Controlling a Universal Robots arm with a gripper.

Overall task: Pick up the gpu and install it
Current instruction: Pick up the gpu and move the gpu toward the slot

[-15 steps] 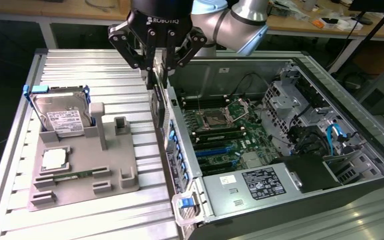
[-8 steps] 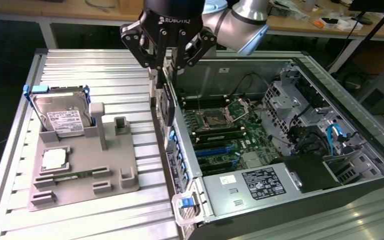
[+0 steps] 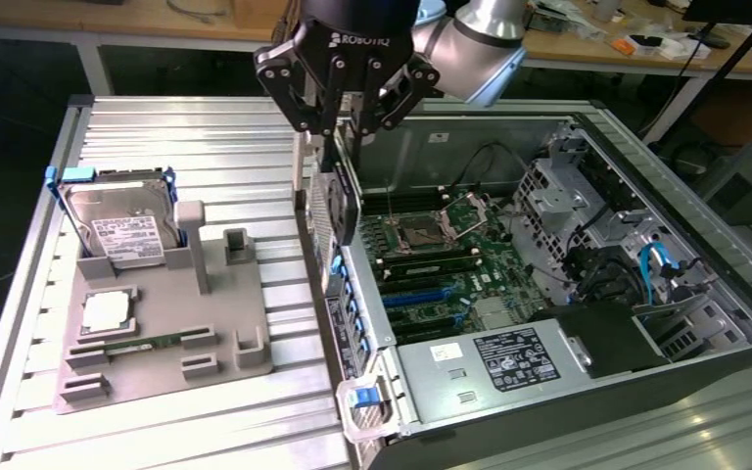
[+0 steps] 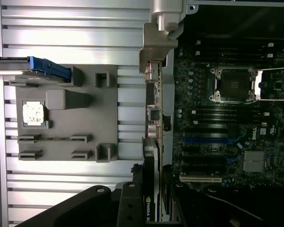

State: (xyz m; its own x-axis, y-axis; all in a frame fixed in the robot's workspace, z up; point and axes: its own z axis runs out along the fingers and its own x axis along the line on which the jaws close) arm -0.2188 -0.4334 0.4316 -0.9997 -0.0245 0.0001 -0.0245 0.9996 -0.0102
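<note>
The gpu (image 3: 337, 201) hangs on edge from my gripper (image 3: 346, 132), which is shut on its upper edge. It is a thin card with a dark cooler face, hovering over the left wall of the open computer case (image 3: 689, 225), beside the motherboard (image 3: 442, 264). In the wrist view the gpu (image 4: 154, 118) shows edge-on, running from my gripper (image 4: 153, 178) out to its silver end bracket (image 4: 161, 28). It lines up just outside the board's edge, alongside the blue expansion slots (image 4: 208, 140).
A grey holder plate (image 3: 167, 323) lies on the ribbed table at the exterior view's left. It carries a hard drive (image 3: 121, 220) in a blue frame, a processor (image 3: 109, 311) and a memory stick (image 3: 141, 343). The case's power supply (image 3: 507, 357) sits at the near end.
</note>
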